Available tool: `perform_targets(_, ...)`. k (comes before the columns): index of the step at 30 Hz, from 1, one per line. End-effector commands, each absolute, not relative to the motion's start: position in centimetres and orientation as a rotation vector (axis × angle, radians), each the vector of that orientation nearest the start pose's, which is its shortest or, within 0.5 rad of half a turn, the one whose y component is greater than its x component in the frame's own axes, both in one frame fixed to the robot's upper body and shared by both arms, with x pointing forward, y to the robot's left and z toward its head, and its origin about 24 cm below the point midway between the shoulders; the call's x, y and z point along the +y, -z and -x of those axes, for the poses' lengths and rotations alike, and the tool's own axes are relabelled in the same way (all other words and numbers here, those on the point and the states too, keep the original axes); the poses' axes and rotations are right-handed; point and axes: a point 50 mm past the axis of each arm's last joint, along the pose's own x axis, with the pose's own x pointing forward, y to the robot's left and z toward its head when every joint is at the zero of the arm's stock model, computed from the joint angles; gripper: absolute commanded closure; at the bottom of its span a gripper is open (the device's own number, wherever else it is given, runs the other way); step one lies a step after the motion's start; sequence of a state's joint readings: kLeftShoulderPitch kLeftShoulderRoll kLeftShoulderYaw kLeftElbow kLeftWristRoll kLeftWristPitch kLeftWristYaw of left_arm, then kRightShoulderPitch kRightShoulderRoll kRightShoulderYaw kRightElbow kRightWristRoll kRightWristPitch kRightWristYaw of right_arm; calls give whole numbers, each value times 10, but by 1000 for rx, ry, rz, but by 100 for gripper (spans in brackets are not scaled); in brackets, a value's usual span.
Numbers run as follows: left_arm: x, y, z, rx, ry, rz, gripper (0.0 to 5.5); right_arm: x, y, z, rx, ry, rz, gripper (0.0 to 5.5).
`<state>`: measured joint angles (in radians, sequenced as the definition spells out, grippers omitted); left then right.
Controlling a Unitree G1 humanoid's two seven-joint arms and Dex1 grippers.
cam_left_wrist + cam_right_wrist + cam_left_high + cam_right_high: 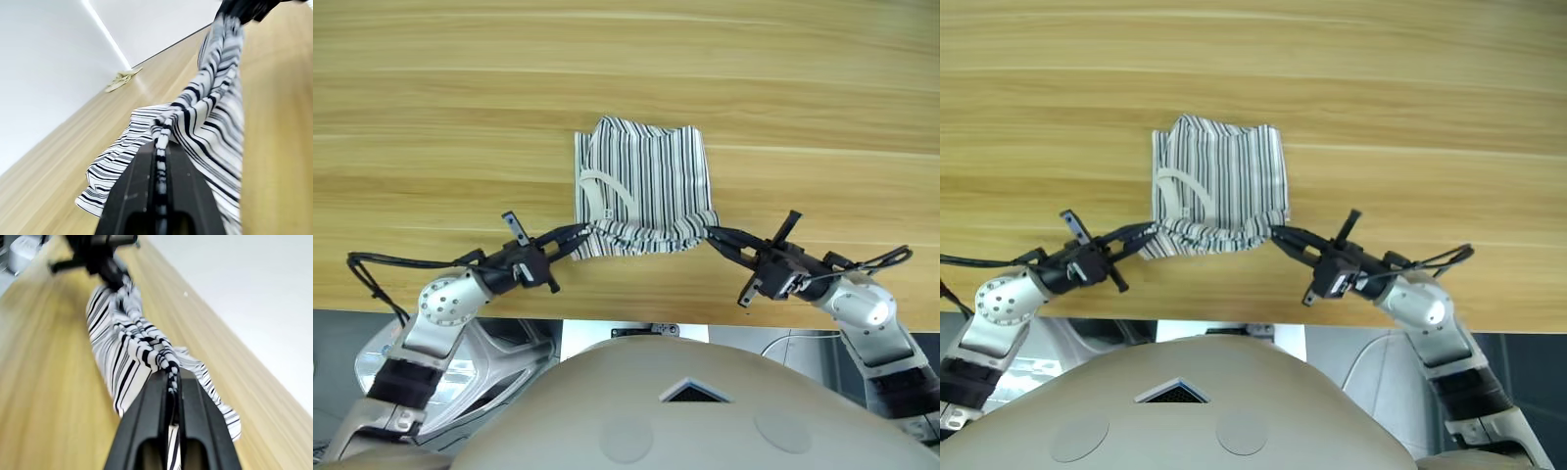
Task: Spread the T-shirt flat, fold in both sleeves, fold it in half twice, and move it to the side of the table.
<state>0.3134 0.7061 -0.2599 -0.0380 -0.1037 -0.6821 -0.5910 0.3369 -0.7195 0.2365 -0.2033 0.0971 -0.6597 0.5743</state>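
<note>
T-shirt stretched btwn left hand & right hand, both clamped on its near edge.

The right gripper pinches the striped T-shirt between its fingers; the left gripper grips the T-shirt's near edge above the surface.

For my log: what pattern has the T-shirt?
The T-shirt has black and white stripes; the left wrist view shows it best.

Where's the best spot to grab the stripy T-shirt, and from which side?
Probably the two near corners, coming in low from the robot's side. The T-shirt's near edge is lifted, so it offers cloth to pinch. The left gripper and right gripper are shut on those corners.
</note>
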Motion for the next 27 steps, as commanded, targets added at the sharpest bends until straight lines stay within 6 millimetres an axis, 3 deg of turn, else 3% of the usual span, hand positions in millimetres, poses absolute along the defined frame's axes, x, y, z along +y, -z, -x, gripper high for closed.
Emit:
perform_targets(1,182,-39,-182,-159,904,-459,544,-166,-61,-176,-280,-974,510,545)
perform_targets(11,177,-22,-248,-86,732,-457,544,-159,-40,-261,-190,-742,474,545)
perform_targets(23,174,-21,-279,-66,658,-459,544,-154,-22,-299,-76,-630,553,545)
perform_targets(25,175,-21,-284,-66,635,-444,544,-150,-20,-303,-67,-613,544,498)
perform_targets(27,176,-18,-289,-44,591,-428,505,-148,-19,-309,-57,-568,537,466)
